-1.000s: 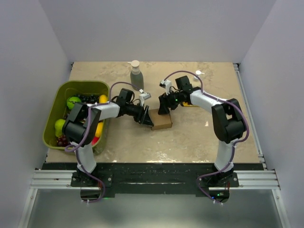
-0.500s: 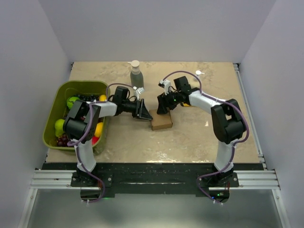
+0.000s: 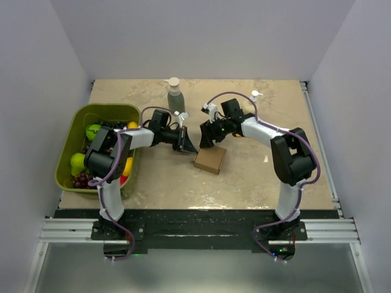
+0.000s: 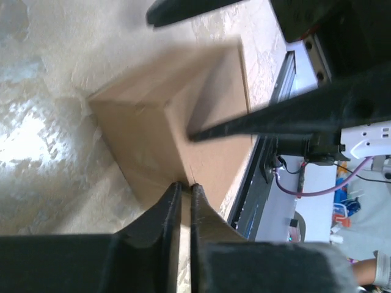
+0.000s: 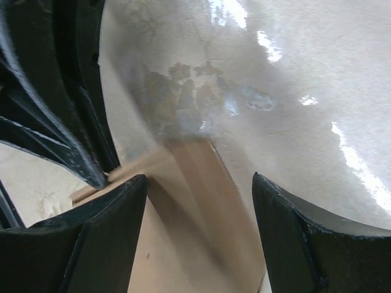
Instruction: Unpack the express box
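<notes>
A pale marbled worktop (image 3: 256, 177) sits boxed in by plain white walls, with a green bin (image 3: 105, 108) of fruit at the left of the overhead view and a pump bottle (image 3: 175, 97) at upper centre. The express box (image 3: 209, 160) lies flat on the bare worktop near the middle, turned a little askew and well clear of the bin and the bottle. Its flaps look closed from above, so I judge the unpacking has hardly begun.

I have brought both arms in from opposite sides so their tips meet just above the box's upper left corner. I take this as one side bracing the carton while the other works at a flap or seam.

My left fingers (image 3: 188, 146) are drawn almost together, with only a thin slit between them. In the left wrist view their tips sit right at the near lower edge of the carton, and the brown face rises beyond them toward the upper left. I cannot tell whether they nip any cardboard or merely touch it.

My right fingers (image 3: 206, 139) stand well apart. In the right wrist view the box's end fills the lower centre between them, so they straddle it without clamping. One dark finger appears close to its left edge, the other stands off to the right.
</notes>
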Robot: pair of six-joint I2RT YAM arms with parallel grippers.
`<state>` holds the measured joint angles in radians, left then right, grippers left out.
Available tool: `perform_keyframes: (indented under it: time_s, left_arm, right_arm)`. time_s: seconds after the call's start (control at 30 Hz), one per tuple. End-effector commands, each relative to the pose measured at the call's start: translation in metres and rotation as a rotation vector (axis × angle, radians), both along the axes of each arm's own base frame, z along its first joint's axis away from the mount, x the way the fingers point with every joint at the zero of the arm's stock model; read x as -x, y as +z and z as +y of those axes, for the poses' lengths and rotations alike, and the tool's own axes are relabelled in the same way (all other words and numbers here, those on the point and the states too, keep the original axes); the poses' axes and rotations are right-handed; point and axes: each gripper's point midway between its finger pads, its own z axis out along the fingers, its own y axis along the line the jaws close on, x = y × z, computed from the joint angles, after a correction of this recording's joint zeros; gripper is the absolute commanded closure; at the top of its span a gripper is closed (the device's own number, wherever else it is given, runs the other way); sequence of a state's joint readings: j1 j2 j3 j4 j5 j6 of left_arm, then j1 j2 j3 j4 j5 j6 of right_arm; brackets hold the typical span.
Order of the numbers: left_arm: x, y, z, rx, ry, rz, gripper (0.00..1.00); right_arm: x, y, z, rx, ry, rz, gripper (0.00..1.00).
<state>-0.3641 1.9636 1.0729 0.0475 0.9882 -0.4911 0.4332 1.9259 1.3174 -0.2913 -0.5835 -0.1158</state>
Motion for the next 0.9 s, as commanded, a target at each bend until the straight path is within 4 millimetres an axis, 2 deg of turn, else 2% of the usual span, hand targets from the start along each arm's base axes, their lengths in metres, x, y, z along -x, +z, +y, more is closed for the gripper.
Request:
perform_keyframes:
  time_s: [0.0, 0.07, 0.13, 0.3, 0.37, 0.53, 0.6, 0.73, 0.87]
  left_arm:
    - [0.000, -0.030, 0.009, -0.182, 0.034, -0.040, 1.00]
    - [-0.001, -0.027, 0.012, -0.196, 0.035, -0.058, 1.00]
    - [-0.002, -0.025, 0.013, -0.197, 0.020, -0.092, 1.00]
    - [-0.002, -0.022, 0.022, -0.216, 0.007, -0.152, 1.00]
    - [0.000, -0.024, 0.029, -0.222, 0.006, -0.160, 1.00]
    - [0.002, -0.046, 0.064, -0.266, 0.041, -0.144, 1.00]
    - [0.000, -0.053, 0.075, -0.295, 0.044, -0.153, 1.00]
    - [-0.002, -0.065, 0.085, -0.336, 0.027, -0.154, 1.00]
    - [-0.014, -0.063, 0.084, -0.350, 0.021, -0.190, 1.00]
  right_arm:
    - [0.014, 0.028, 0.014, -0.043, 0.038, -0.026, 0.27]
    - [0.011, 0.034, 0.014, -0.040, 0.036, -0.044, 0.26]
    - [0.009, 0.049, 0.012, -0.040, 0.035, -0.077, 0.25]
    - [-0.005, 0.111, 0.003, -0.027, 0.063, -0.261, 0.24]
    - [-0.001, 0.119, -0.006, 0.015, 0.096, -0.311, 0.22]
    - [0.025, 0.124, -0.021, 0.063, 0.188, -0.330, 0.18]
    - [0.030, 0.120, -0.025, 0.077, 0.202, -0.332, 0.16]
    - [0.031, 0.122, -0.032, 0.100, 0.184, -0.356, 0.15]
    - [0.020, 0.108, -0.046, 0.182, 0.104, -0.354, 0.16]
